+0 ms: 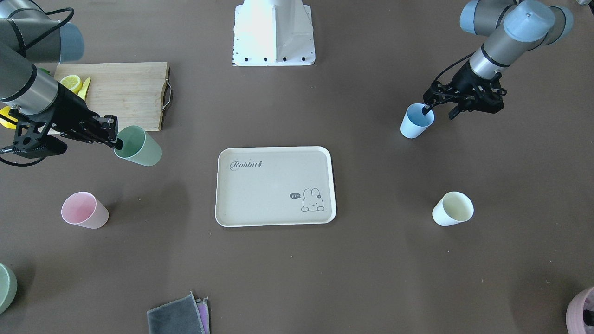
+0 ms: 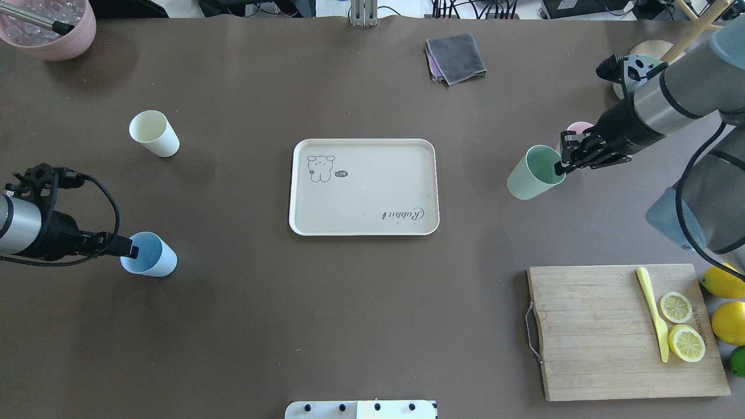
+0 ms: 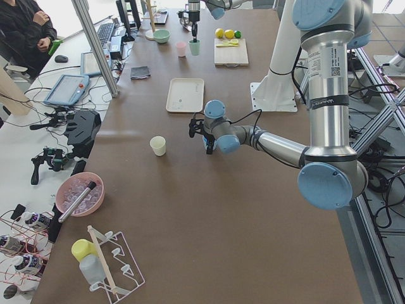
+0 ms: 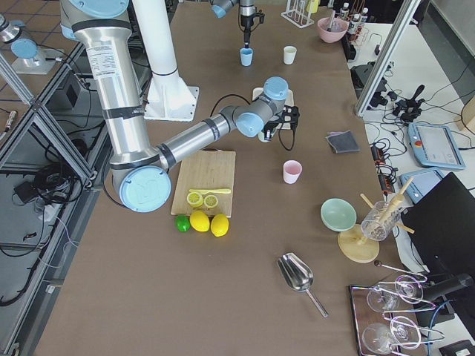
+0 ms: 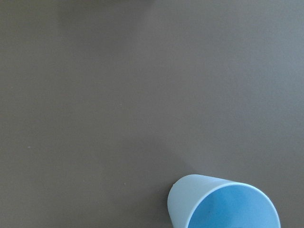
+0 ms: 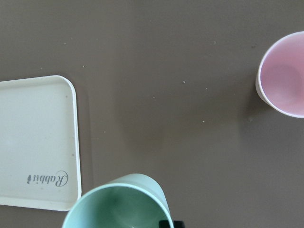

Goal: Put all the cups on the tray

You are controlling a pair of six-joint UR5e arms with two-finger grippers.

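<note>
The beige Rabbit tray [image 2: 364,186] lies empty at the table's middle. My left gripper [image 2: 119,249] is open and straddles the near rim of the light blue cup [image 2: 152,263], one finger inside and one outside; the cup stands on the table. My right gripper [image 2: 561,163] is shut on the rim of the mint green cup [image 2: 532,174], which looks slightly raised, right of the tray. The pink cup [image 1: 83,211] stands just beyond it, partly hidden in the overhead view. The cream-yellow cup [image 2: 152,132] stands alone at the far left.
A wooden cutting board [image 2: 593,331] with lemon slices and a yellow knife lies near right, with whole lemons [image 2: 727,320] beside it. A grey cloth [image 2: 457,57] lies at the far edge. A mauve-pink container [image 2: 49,29] and a sage-green bowl [image 1: 4,287] sit at the far corners.
</note>
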